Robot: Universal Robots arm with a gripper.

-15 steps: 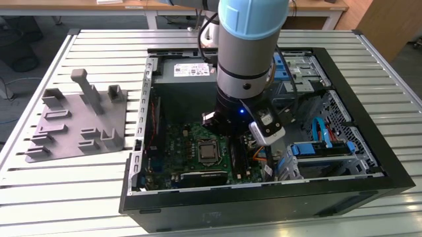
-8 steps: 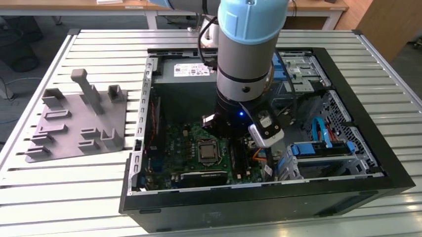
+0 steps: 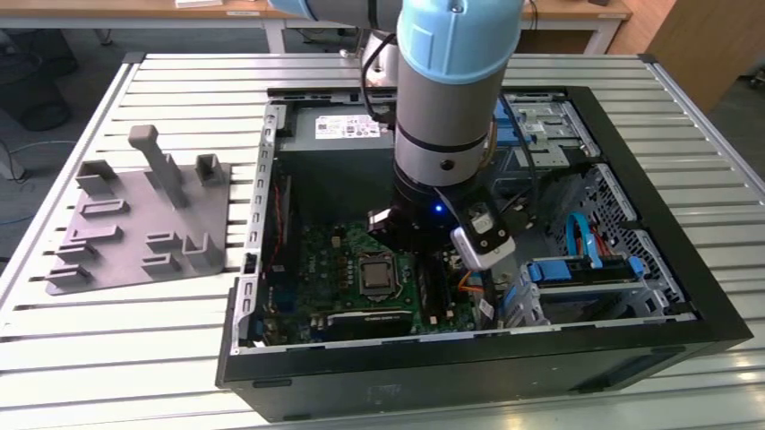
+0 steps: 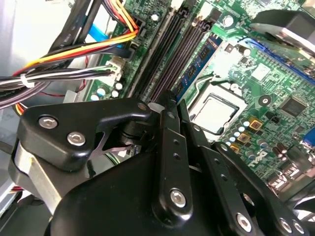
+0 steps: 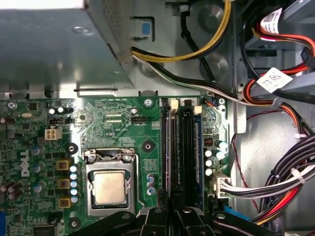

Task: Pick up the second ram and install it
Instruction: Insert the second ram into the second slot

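Second wrist view puts the gripper (image 4: 165, 105) over the motherboard's (image 4: 275, 98) memory slots (image 4: 172, 54) — finger state indiscernible.

Pale blue cap over a silver-grey cylindrical arm (image 3: 449, 98) with a dark seam ring; black wrist below, lit by a small blue light, a silver camera block clipped on, black cables alongside. Matte black gripper (image 4: 165, 105) linkages, angular plates joined by silver screws and pivot pins
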